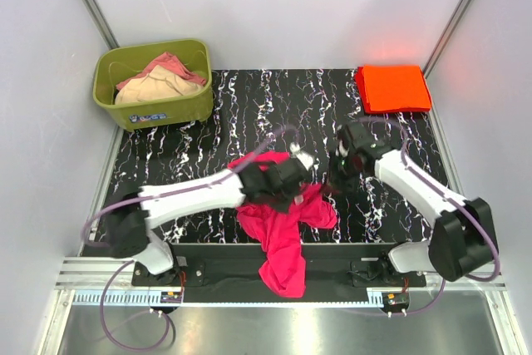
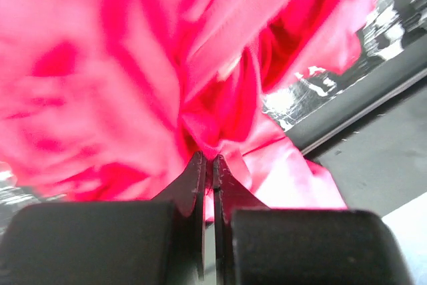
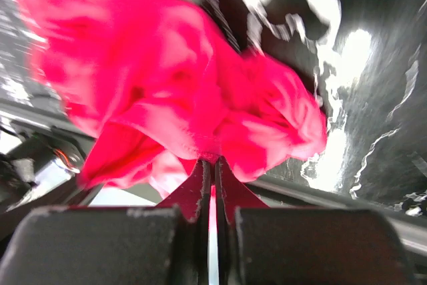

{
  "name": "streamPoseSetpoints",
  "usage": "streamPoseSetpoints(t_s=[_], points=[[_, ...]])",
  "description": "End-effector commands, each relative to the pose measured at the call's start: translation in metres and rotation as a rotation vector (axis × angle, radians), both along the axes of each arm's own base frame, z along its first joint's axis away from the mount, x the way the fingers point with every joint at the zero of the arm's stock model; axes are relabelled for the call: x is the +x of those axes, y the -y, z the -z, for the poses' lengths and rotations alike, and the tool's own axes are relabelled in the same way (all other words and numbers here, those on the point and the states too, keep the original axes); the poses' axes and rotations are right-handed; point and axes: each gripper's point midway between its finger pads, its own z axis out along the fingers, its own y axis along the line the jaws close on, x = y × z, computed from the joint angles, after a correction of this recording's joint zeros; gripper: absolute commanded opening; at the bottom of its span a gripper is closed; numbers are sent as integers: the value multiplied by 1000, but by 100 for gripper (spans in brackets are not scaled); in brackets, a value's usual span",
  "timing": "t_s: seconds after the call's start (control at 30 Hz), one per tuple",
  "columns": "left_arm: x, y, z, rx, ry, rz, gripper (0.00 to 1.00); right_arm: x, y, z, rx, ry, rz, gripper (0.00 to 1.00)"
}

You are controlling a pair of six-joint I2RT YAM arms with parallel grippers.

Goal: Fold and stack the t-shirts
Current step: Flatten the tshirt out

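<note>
From above, the pink shirt [image 1: 283, 243] sits bunched at the near middle of the table [image 1: 249, 106], its lower part draping over the front edge between the two bases. The left gripper [image 1: 293, 182] and right gripper [image 1: 335, 182] meet over its upper part, close together, each apparently taking a separate bit of cloth so the crumpled shirt can be drawn apart and spread flat. The orange shirt [image 1: 393, 89] lies folded square at the far right corner, well apart, likely the base of the stack. A green tub [image 1: 191, 104] at far left holds other cloth [image 1: 162, 76]. In the left wrist view, the left gripper [image 2: 207, 159] has its fingers pressed nearly together, a gathered fold of the pink shirt [image 2: 120, 85] pinched at the tips and the rest billowing beyond. In the right wrist view, the right gripper [image 3: 210, 161] is likewise closed to a sliver on an edge of the pink shirt [image 3: 167, 85], which hangs in a loose clump above the table. Folding has not yet begun on this one.
</note>
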Motion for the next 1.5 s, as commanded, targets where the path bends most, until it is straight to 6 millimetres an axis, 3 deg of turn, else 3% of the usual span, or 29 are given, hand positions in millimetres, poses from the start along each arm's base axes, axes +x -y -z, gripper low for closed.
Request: streamPoseSetpoints(t_s=[0.0, 0.1, 0.13, 0.17, 0.2, 0.23, 0.3, 0.33, 0.4, 0.43, 0.5, 0.53, 0.57, 0.63, 0.67, 0.7, 0.73, 0.77, 0.83, 0.93, 1.1, 1.13, 1.2, 1.23, 1.3, 1.33, 1.4, 1.43, 1.47], points=[[44, -20, -114, -143, 255, -43, 0, 34, 12, -71, -72, 248, -37, 0], [56, -34, -179, -243, 367, -31, 0, 61, 18, -117, -128, 366, -33, 0], [59, -36, -209, -298, 410, -30, 0, 73, 18, -144, -131, 434, -23, 0], [61, -41, -226, -315, 447, -15, 0, 84, 16, -150, -144, 449, -28, 0], [64, -52, -260, -371, 494, -28, 0, 92, 16, -161, -152, 481, -40, 0], [64, -58, -275, -390, 521, -29, 0, 105, 13, -192, -140, 553, -29, 0], [67, -76, -302, -393, 584, -37, 0, 128, 7, -208, -143, 587, -36, 0], [66, -85, -328, -429, 631, -50, 0, 140, 1, -244, -108, 677, -26, 0], [69, -110, -350, -399, 710, -91, 0, 164, -10, -262, -90, 725, -26, 0], [68, -123, -373, -423, 761, -120, 0, 173, -15, -276, -73, 761, -27, 0], [69, -155, -399, -411, 856, -205, 0, 200, -35, -321, 11, 878, -33, 0], [66, -170, -420, -441, 903, -248, 0, 196, -45, -378, 119, 1016, -48, 0], [64, -183, -432, -444, 941, -275, 0, 217, -61, -370, 145, 1012, -63, 0], [55, -215, -466, -490, 1025, -357, 0, 220, -75, -403, 267, 1091, -53, 0], [51, -224, -477, -506, 1055, -371, 0, 215, -88, -436, 384, 1193, -92, 0], [46, -234, -493, -530, 1103, -378, 0, 209, -96, -452, 477, 1208, -102, 0], [38, -245, -508, -573, 1139, -389, 0, 210, -117, -466, 582, 1251, -167, 0], [33, -252, -518, -589, 1172, -380, 0, 196, -119, -489, 647, 1292, -177, 0], [16, -268, -545, -687, 1241, -374, 0, 183, -132, -513, 791, 1329, -180, 0], [-9, -293, -575, -797, 1322, -365, 0, 169, -131, -538, 887, 1341, -148, 0], [-49, -339, -608, -987, 1433, -394, 0, 161, -128, -559, 954, 1363, -136, 0], [-50, -341, -609, -995, 1437, -397, 0, 172, -130, -548, 925, 1346, -113, 0], [-51, -343, -610, -1032, 1433, -390, 0, 173, -125, -543, 891, 1344, -108, 0], [-48, -337, -608, -1042, 1417, -375, 0, 189, -132, -514, 850, 1276, -104, 0], [-34, -309, -596, -1043, 1350, -324, 0, 187, -128, -499, 791, 1264, -115, 0], [-29, -293, -590, -1050, 1309, -307, 0, 193, -126, -470, 736, 1203, -100, 0], [-11, -236, -566, -1005, 1220, -214, 0, 203, -114, -438, 649, 1171, -85, 0], [-6, -213, -556, -998, 1173, -176, 0, 208, -104, -404, 592, 1106, -50, 0], [-2, -172, -541, -1023, 1075, -108, 0, 212, -95, -385, 553, 1081, -35, 0]])
